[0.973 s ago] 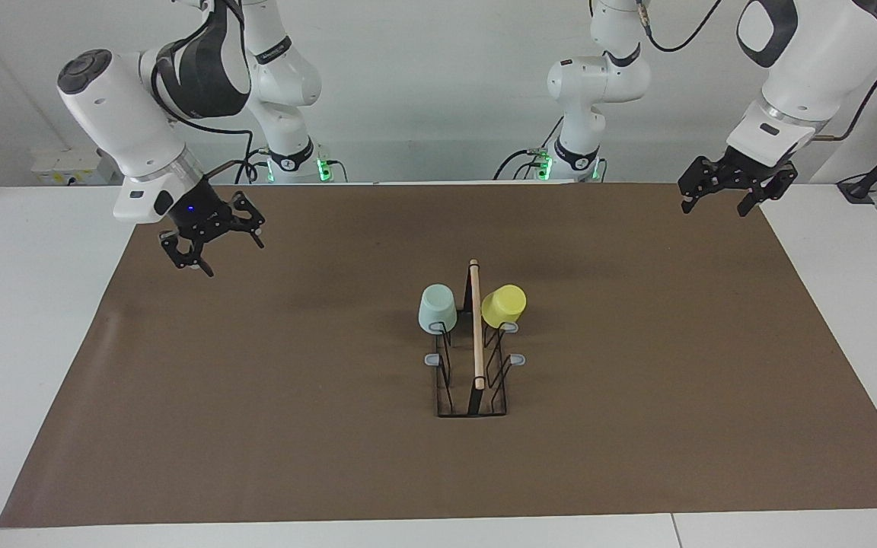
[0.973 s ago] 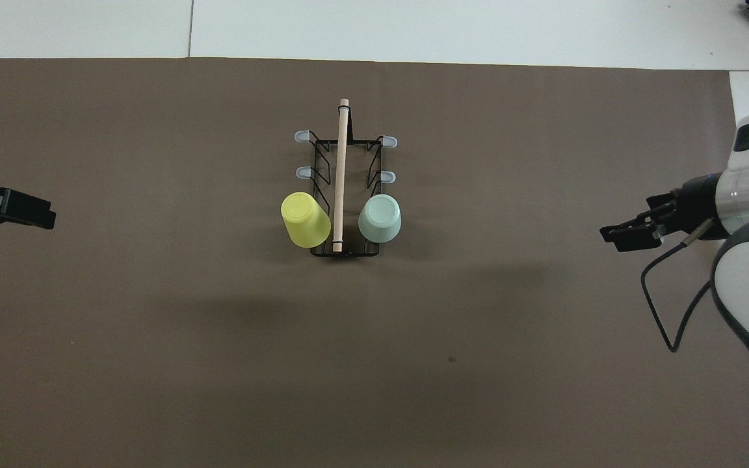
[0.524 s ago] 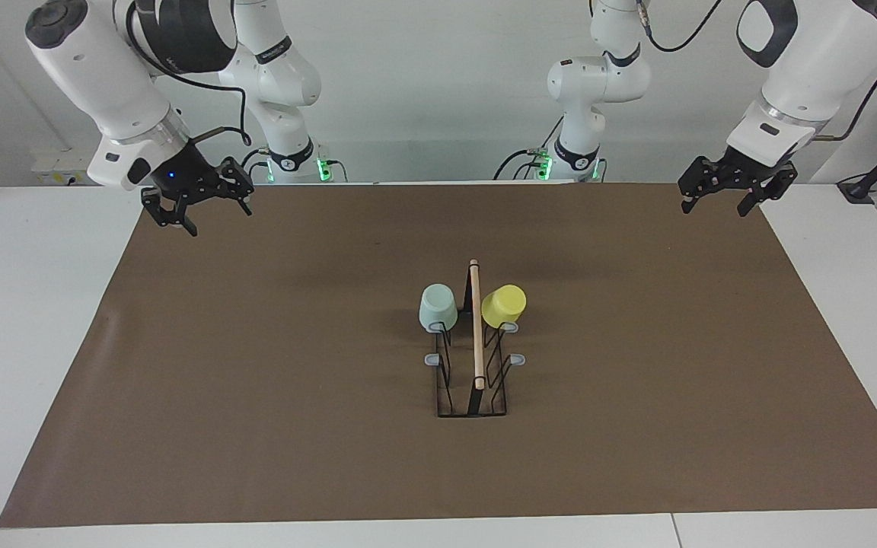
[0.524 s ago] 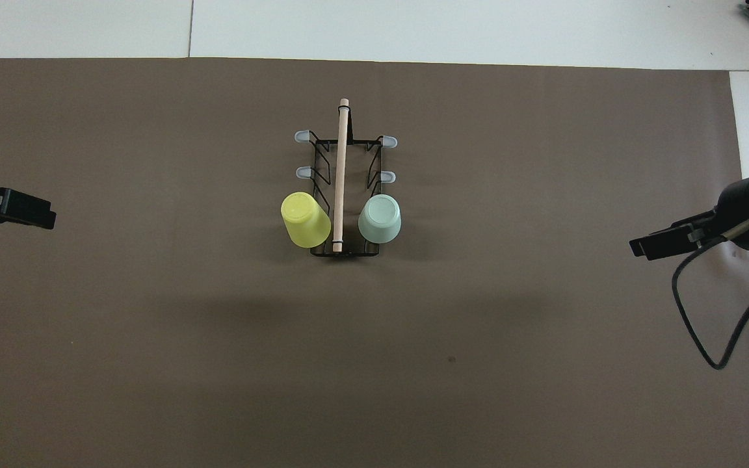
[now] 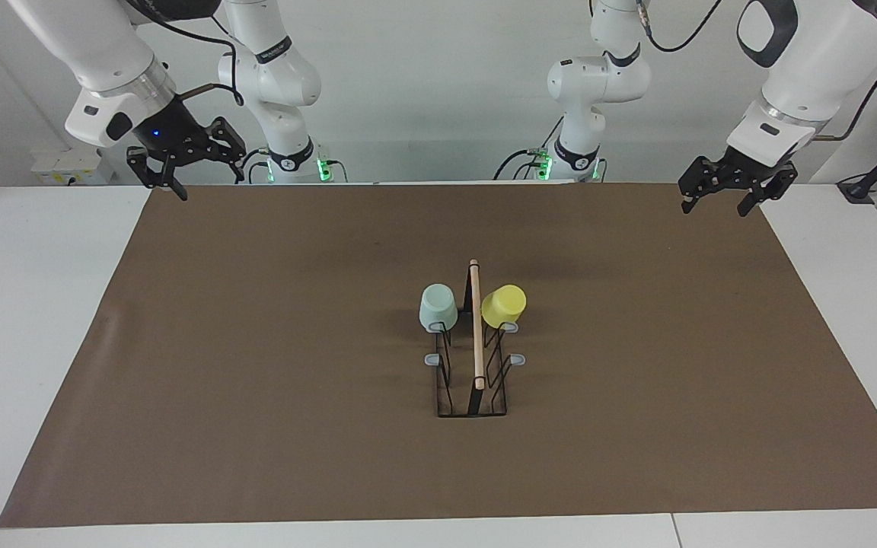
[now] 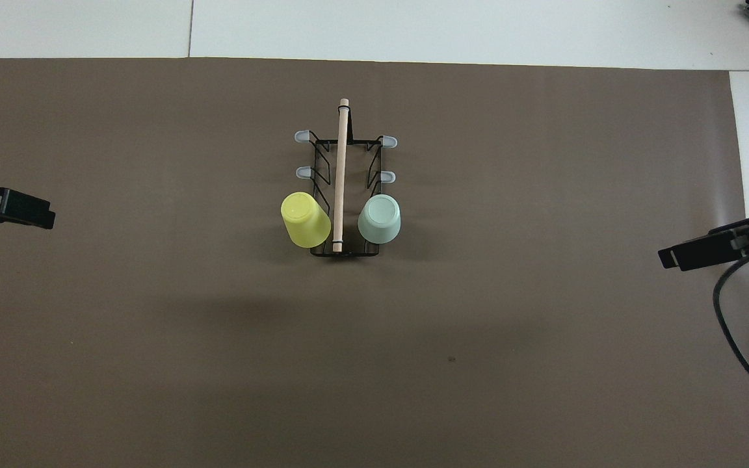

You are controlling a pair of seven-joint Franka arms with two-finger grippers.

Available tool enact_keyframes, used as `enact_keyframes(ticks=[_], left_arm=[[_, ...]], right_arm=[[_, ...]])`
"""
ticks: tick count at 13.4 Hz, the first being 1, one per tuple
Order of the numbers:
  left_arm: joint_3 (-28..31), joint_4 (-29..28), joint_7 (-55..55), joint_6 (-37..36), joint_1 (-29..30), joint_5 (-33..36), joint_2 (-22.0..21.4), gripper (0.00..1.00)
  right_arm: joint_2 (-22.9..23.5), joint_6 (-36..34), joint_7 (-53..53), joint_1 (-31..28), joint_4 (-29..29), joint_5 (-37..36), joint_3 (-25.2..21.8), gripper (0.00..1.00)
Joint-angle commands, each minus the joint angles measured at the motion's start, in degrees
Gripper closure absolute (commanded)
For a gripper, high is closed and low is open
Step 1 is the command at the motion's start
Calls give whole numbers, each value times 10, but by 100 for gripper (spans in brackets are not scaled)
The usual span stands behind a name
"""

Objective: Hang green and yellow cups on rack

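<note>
A: Facing view first: the rack [image 5: 473, 358] stands mid-mat, its wooden rod [image 5: 476, 323] running from twelve to six o'clock. The green cup [image 5: 437, 307] hangs upside down on the peg at the rack's robot end, on the right arm's side; the yellow cup [image 5: 504, 305] hangs mouth-down and tilted on the matching peg on the left arm's side.

B: What changed over the last second?

A: Only the right gripper [image 5: 184, 163]. It has climbed from already high over the mat up to the mat's corner at the right arm's end, by the robots. Rack and cups have not shifted, and the left gripper [image 5: 735, 185] waits where it was, over the mat's corner at its own end.

B: Fingers?

A: Both pairs stand apart, holding nothing. Seen from the cups in that view, the right gripper sits around ten o'clock, the left around two, each well apart from them.

B: Overhead?

A: Same layout; the brown mat [image 6: 153, 325] covers the table [image 6: 413, 29].
</note>
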Motion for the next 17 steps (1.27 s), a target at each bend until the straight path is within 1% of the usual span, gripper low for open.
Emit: enact_keyframes(ticks=[1,2,3,4,7,8,10,11,12,15,17], left_arm=[[2,-12,5,3,0,-5,-14,0],[2,-12,6,3,0,-5,-14,0],[2,-13,5,2,0,-5,-14,0],[2,-13,4,-2,0,-5,-14,0],[2,-13,3,-1,0,-5,-14,0],[2,-13,3,-1,0,-5,-14,0],[2,-13,3,-1,0,-5,-14,0],[2,-13,3,-1,0,-5,-14,0],[2,-13,3,-1,0,-5,-14,0],[2,-13,3,0,0,-5,-14,0],[2,-13,3,-1,0,-5,-14,0]], right_arm=[[-16,-29,12,-8,16,-14,5,0],[-18,-28,7,-9,12,-13,3,0],[-25,-23,12,-5,5,-11,-11,0],[-25,-18,14,2,3,-12,-16,0],[-25,-12,15,8,2,-18,-21,0],[-22,-9,16,23,8,-19,-42,0],[-16,-10,16,104,19,-23,-127,0],[-15,-12,18,129,21,-31,-155,0],[-15,-12,19,142,21,-43,-167,0],[-12,-16,19,154,25,-53,-176,0],[-12,-10,28,205,22,-57,-225,0]])
